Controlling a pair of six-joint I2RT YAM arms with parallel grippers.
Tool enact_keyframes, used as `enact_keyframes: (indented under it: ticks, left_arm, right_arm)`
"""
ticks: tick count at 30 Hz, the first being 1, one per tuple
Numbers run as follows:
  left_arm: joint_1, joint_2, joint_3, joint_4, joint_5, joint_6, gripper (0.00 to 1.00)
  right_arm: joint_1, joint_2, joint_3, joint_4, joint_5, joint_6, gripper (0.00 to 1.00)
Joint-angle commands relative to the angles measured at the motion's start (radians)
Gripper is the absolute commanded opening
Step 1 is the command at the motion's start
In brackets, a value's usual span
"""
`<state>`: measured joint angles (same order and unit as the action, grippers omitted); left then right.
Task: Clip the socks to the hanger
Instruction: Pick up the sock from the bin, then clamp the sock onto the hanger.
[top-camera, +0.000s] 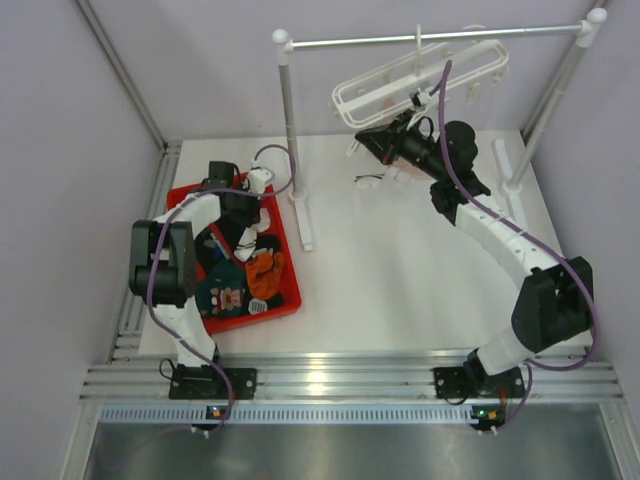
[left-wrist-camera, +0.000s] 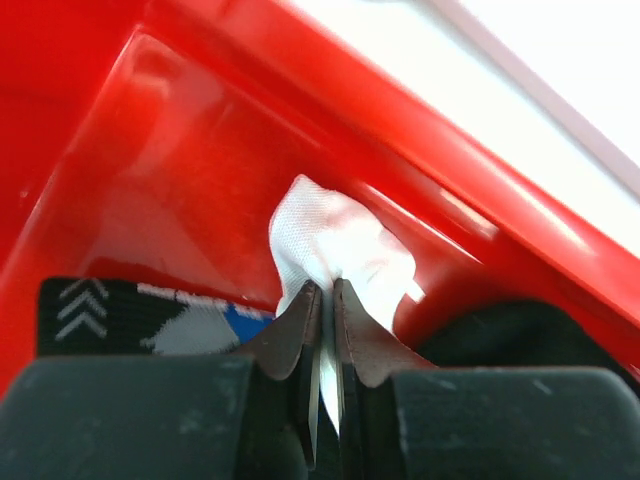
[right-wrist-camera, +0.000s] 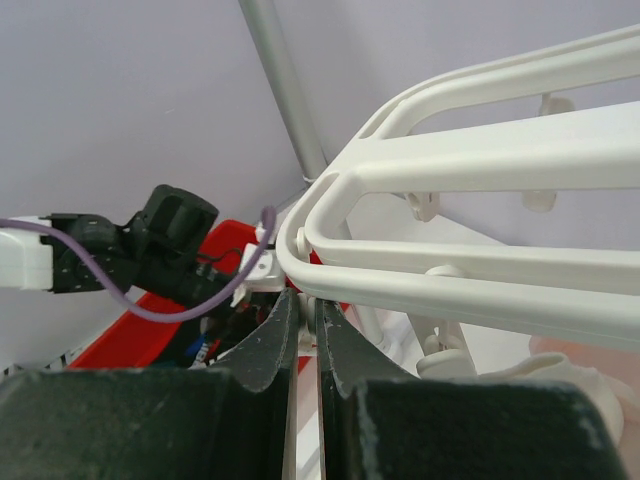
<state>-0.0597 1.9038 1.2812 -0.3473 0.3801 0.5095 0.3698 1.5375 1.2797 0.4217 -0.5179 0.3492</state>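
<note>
right pincer (right-wrist-camera: 303, 335) | jaws nearly together | beneath hanger (right-wrist-camera: 480, 160) corner | red tray (right-wrist-camera: 140, 335) behind

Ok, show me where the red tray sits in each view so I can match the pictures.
Top external: the red tray lies at the left of the picture.
Left wrist: its red wall fills most of the frame, behind the white sock.
Right wrist: a red patch shows low at the left, under the hanger.
Shared landmark: the left end effector, reaching into the tray's far end.
</note>
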Motion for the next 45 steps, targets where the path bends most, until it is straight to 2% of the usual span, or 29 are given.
enact_keyframes:
  ticks: [1, 9, 15, 17, 22, 25, 32, 40, 45]
  left_arm:
    - [0.008, -0.188, -0.089, 0.132, 0.138, 0.115, 0.11]
    - [0.014, -0.52, -0.279, 0.415, 0.426, 0.219, 0.11]
    - [-0.109, -0.667, -0.342, 0.488, 0.448, 0.453, 0.12]
    - [-0.182, -0.696, -0.382, 0.586, 0.422, 0.55, 0.12]
    - [-0.294, -0.681, -0.385, 0.668, 0.393, 0.74, 0.11]
    - [-0.351, -0.637, -0.362, 0.751, 0.342, 0.779, 0.11]
    - [-0.391, -0.505, -0.266, 0.768, 0.321, 0.831, 0.11]
    - [-0.39, -0.405, -0.207, 0.87, 0.287, 0.773, 0.11]
    - [-0.391, -0.374, -0.158, 0.881, 0.281, 0.732, 0.11]
  right_arm:
    - [-0.014, -0.039, 0.053, 0.0, -0.004, -0.01, 0.0]
    - [-0.014, -0.037, 0.067, -0.003, -0.01, 0.01, 0.0]
    - [-0.014, -0.03, 0.079, 0.006, -0.022, 0.033, 0.0]
    - [-0.014, -0.03, 0.081, 0.008, -0.025, 0.036, 0.0]
    - [-0.014, -0.033, 0.078, 0.011, -0.053, 0.045, 0.0]
    - [-0.015, -0.034, 0.075, 0.014, -0.065, 0.051, 0.0]
    - [-0.015, -0.033, 0.075, 0.029, -0.09, 0.066, 0.0]
    - [-0.023, -0.033, 0.066, 0.04, -0.117, 0.08, 0.0]
    - [-0.023, -0.03, 0.064, 0.043, -0.133, 0.079, 0.0]
